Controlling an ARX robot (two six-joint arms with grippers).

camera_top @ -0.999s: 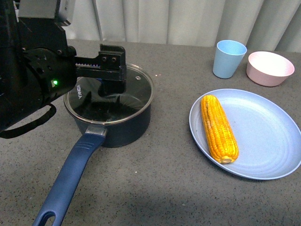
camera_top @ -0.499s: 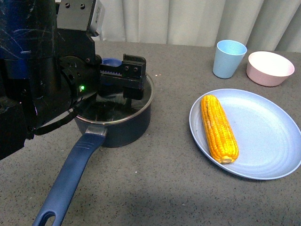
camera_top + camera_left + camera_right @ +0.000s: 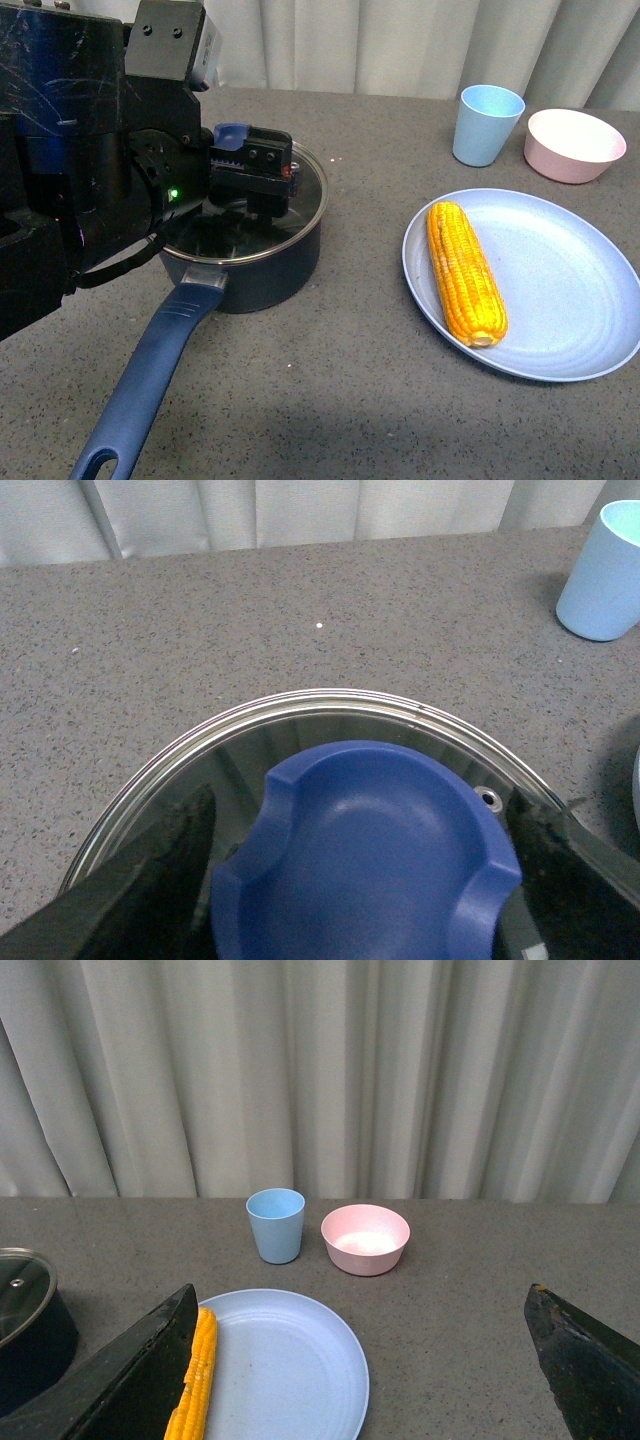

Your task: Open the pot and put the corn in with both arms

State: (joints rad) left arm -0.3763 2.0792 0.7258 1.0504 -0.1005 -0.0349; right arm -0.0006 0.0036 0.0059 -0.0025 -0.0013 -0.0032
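1. Jaws first: on your left gripper (image 3: 360, 815) the two fingers (image 3: 150, 880) stand on either side of the blue knob (image 3: 370, 865), right at its edges. None of these views shows whether they press on it or only flank it.
2. Your right gripper (image 3: 360, 1295) is spread wide with nothing between its fingers (only plate and table show in the gap). It hangs above the table (image 3: 350, 400), apart from everything on it.
3. You will find the pot (image 3: 262, 268) on the grey table, left of centre in the front view, under your left arm (image 3: 80, 170).
4. Its glass lid (image 3: 305, 200) sits flat on the rim, so the pot is closed.
5. Its long blue handle (image 3: 150, 370) runs from the pot toward the robot and ends in a slot hole.
6. Look for the corn (image 3: 465, 272) on the left part of the light-blue plate (image 3: 570, 300), well apart from the pot and to its right. It lies lengthwise, pointing away from the robot.
7. Beyond the plate a light-blue cup (image 3: 487, 123) and a pink bowl (image 3: 574, 145) stand side by side, both upright, in front of the pale curtain (image 3: 320, 1070).
8. A small green light (image 3: 173, 194) glows on your left arm.
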